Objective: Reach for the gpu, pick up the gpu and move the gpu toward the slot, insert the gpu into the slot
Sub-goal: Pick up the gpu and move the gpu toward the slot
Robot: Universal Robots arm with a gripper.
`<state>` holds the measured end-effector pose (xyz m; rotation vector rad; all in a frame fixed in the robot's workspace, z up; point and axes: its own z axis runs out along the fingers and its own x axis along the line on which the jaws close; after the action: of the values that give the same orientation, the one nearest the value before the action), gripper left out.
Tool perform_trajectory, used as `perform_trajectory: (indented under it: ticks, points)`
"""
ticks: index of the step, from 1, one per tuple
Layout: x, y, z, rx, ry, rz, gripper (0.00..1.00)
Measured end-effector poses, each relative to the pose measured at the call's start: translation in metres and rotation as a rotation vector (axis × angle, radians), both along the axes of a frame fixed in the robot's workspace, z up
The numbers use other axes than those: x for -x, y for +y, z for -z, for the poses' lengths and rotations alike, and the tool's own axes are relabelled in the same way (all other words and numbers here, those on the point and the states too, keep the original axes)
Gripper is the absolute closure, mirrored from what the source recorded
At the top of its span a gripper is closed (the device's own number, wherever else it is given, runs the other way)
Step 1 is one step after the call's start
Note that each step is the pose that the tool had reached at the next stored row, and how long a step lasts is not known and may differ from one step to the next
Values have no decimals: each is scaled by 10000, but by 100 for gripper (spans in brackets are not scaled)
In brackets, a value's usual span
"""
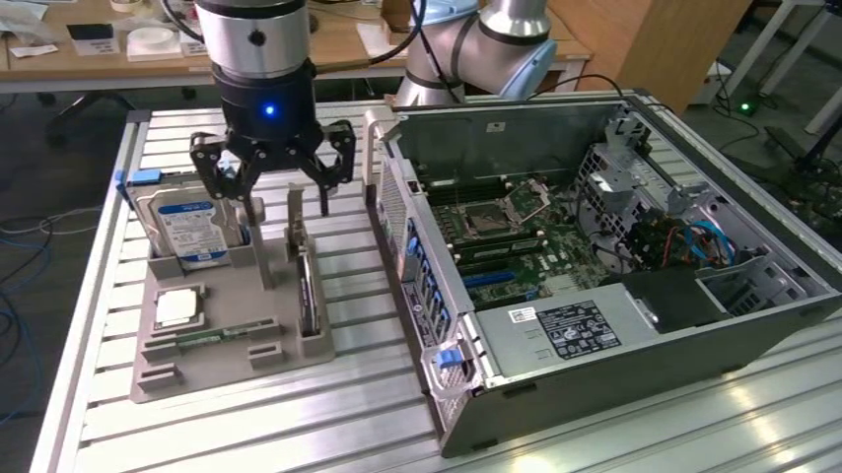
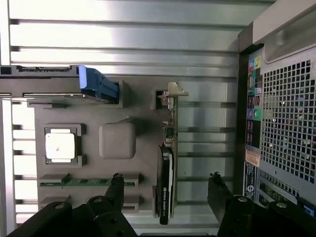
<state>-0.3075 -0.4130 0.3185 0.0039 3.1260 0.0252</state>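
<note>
Fingers [image 2: 116, 187] of the hand [image 1: 272, 197] stand wide apart, holding nothing, above the grey tray [image 1: 224, 372] on the slatted surface [image 1: 329, 424]. Beneath them the gpu [image 2: 165, 187] stands on edge in the tray, its pale bracket [image 2: 174, 93] at one end, across the tray from the drive [image 1: 184, 232]. Beyond, at the exterior view's right, lies the open case [image 1: 593, 404] with its motherboard [image 1: 514, 241], well apart from the gpu.

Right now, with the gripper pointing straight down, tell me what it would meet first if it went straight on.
The gpu: in the wrist view it stands on edge midway between the open gripper's fingers, so they would probably straddle it before reaching the gray holder tray. Its height above the card is unclear.
</note>
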Motion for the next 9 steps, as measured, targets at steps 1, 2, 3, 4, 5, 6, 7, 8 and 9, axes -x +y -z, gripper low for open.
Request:
perform_trajectory:
  ticks: [1, 2, 3, 4, 5, 6, 7, 8, 9]
  points:
    - [0, 0, 18, 0, 0, 7, 22]
    - [0, -2, 36, 1, 0, 10, 22]
    - [-1, -7, 54, -1, 0, 9, 22]
    - [-1, -12, 71, 0, 0, 10, 22]
    - [0, -18, 88, 0, 0, 12, 22]
    - [0, -23, 107, 0, 0, 14, 22]
    - [0, -28, 125, 1, 1, 15, 22]
    - [0, -33, 143, 0, 1, 17, 22]
    - [0, -37, 160, 0, 1, 19, 22]
